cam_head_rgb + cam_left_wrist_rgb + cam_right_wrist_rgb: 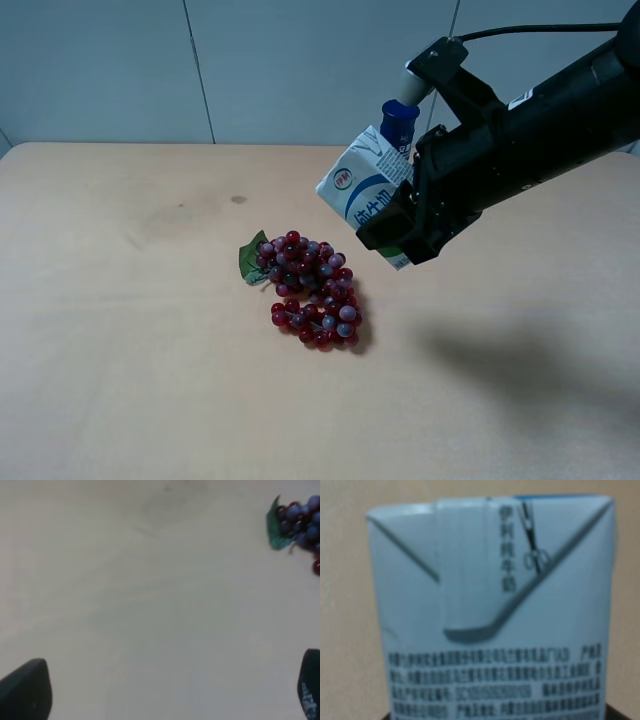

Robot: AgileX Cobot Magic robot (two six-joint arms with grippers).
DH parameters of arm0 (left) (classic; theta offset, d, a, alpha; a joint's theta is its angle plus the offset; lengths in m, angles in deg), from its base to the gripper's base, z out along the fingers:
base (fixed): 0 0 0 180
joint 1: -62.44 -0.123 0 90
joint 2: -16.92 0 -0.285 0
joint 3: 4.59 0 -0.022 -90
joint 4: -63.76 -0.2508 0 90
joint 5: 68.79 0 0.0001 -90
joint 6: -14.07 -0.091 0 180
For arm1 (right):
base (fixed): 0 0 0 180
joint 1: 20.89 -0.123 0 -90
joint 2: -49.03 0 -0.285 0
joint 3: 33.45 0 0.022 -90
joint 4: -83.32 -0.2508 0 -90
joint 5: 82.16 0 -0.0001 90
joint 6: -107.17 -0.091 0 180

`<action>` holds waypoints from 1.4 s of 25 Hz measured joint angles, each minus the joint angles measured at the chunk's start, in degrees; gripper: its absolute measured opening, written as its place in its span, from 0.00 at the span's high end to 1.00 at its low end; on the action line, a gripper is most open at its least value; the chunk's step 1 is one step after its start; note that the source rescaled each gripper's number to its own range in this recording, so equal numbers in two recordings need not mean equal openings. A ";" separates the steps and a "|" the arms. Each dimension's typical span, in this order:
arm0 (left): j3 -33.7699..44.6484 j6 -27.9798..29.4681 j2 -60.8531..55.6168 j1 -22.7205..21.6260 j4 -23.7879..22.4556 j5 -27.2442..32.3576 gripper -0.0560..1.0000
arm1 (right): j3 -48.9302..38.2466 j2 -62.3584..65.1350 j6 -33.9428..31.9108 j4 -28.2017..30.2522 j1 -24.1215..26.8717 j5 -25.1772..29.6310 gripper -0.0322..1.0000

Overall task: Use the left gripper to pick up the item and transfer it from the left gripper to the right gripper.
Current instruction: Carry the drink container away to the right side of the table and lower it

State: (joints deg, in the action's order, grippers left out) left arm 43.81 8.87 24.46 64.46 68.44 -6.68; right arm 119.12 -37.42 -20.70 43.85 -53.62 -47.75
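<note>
Upper right of exterior view: item (365,185) is held tilted above bench (120,350), grasped in jaws of right gripper (395,240). Blue-capped tube (400,120) is seen just behind item. Grape bunch (312,290) is laid on bench, lower left of item. Left gripper (167,690) jaws are released, spread wide over bench.
</note>
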 joint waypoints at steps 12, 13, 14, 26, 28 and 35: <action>0.41 4.14 0.00 0.00 -2.49 -1.14 0.04 | 0.00 0.00 -0.19 -1.33 0.00 -0.12 0.97; 0.41 4.14 0.00 0.00 -2.49 -1.14 0.04 | 0.00 0.00 -0.19 -1.33 0.00 -0.14 0.97; 0.41 4.14 0.00 0.00 -2.49 -1.14 0.04 | 0.00 0.00 -0.19 -1.33 0.00 -0.14 0.97; 0.41 4.14 0.00 0.00 -2.49 -1.50 0.04 | 0.00 0.00 -9.00 1.02 0.00 -1.89 0.97; 0.41 4.14 0.00 0.00 -2.51 -1.50 0.04 | 0.00 0.00 -13.02 4.36 0.00 -2.47 0.97; 0.41 4.14 0.00 0.00 -2.55 -1.50 0.04 | 0.00 0.00 -35.87 25.64 0.00 -2.72 0.97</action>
State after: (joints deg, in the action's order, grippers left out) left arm 44.21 13.02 24.46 64.46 65.89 -8.18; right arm 119.12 -37.42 -56.57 69.50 -53.62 -50.47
